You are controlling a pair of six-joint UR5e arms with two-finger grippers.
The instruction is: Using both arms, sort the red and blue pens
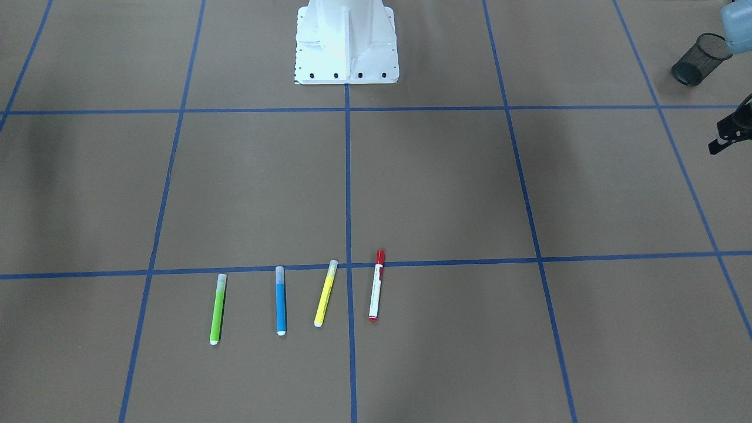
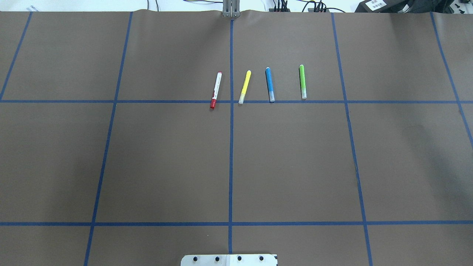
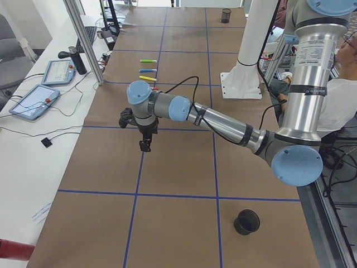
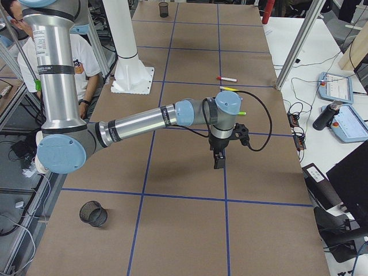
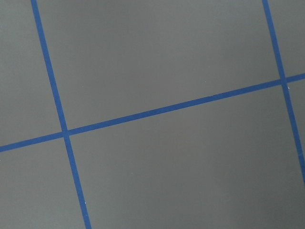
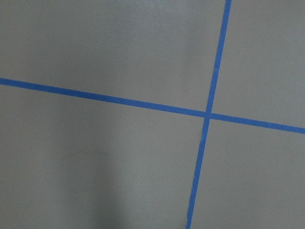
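Note:
Several pens lie in a row on the brown mat. The red pen point(image 1: 376, 285) point(image 2: 215, 89), white-barrelled, is at one end, and the blue pen point(image 1: 281, 301) point(image 2: 270, 84) lies two places along. My left gripper point(image 3: 145, 146) hangs over the mat well short of the row. Only a black part of it point(image 1: 731, 126) shows at the front-facing view's right edge. My right gripper point(image 4: 218, 163) hangs over the mat on the other side. I cannot tell whether either is open or shut. Both wrist views show only mat and blue tape.
A yellow marker point(image 1: 325, 292) lies between the red and blue pens, and a lime-green marker point(image 1: 218, 308) at the row's other end. The white pedestal point(image 1: 346, 41) stands mid-table. One black mesh cup point(image 1: 702, 59) point(image 3: 246, 221) stands on my left side, another point(image 4: 94, 213) on my right. A person point(image 4: 26, 60) sits behind the robot.

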